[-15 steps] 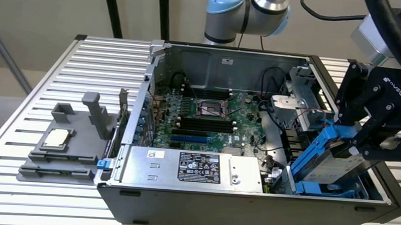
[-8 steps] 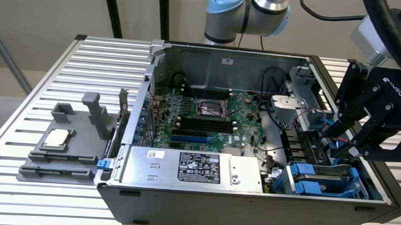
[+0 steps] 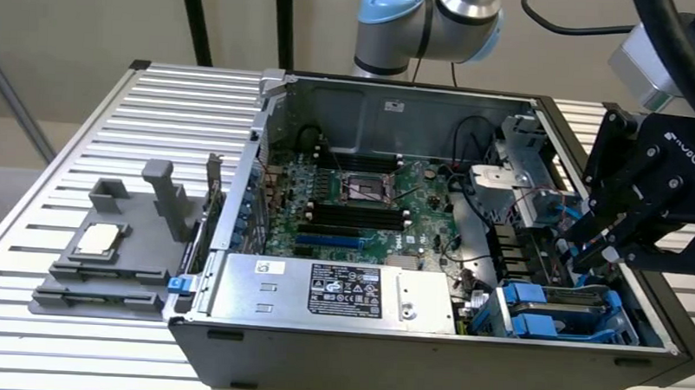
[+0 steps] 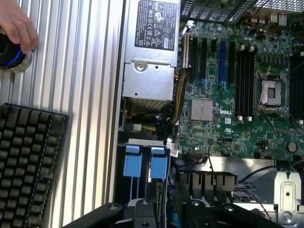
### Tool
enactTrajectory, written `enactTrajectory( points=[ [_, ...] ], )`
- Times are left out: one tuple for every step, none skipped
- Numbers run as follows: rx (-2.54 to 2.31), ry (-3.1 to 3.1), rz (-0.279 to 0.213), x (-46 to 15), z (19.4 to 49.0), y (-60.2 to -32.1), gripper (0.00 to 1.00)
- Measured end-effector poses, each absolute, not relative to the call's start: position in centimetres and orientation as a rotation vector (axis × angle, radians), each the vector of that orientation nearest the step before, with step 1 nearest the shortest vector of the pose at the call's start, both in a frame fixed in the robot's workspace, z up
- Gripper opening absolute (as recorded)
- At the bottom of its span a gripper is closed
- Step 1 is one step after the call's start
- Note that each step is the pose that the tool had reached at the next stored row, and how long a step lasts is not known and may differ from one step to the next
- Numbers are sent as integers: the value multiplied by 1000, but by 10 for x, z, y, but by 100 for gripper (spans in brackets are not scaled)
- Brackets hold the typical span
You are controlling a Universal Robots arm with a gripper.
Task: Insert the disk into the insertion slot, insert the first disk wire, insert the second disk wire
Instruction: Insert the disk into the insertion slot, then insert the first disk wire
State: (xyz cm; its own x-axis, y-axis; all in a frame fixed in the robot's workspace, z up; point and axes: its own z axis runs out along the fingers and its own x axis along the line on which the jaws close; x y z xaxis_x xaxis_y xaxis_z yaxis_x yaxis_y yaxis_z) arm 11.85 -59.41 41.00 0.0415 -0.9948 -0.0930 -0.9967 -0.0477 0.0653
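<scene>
Blue rails marked the insertion slot (image 3: 564,311) in the computer case (image 3: 435,354) corner toward the table's (image 3: 75,359) near edge, on the exterior view's right. My claw (image 3: 588,248) hung just above it, probably for straight downward access. It was about half open; I could not tell its load.

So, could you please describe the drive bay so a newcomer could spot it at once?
Find the open computer case on the ribbed table. Along its near wall lies the silver power supply with a black label; the drive bay sits next to it, at the exterior view's right. Its bright blue plastic tabs mark it out.
</scene>
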Motion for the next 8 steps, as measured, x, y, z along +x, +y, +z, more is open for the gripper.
enactTrajectory(
  points=[
    [-2255, 2156, 176, 119, 410, -594, 30],
    [-2255, 2156, 176, 118, 410, -594, 30],
    [-2255, 2156, 176, 119, 410, -594, 30],
    [-2255, 2156, 176, 118, 410, -594, 30],
    [-2255, 2156, 176, 119, 410, -594, 30],
    [-2255, 2156, 176, 119, 410, -594, 30],
    [-2255, 2156, 176, 118, 410, -594, 30],
    [-2255, 2156, 176, 119, 410, -594, 30]
  ],
)
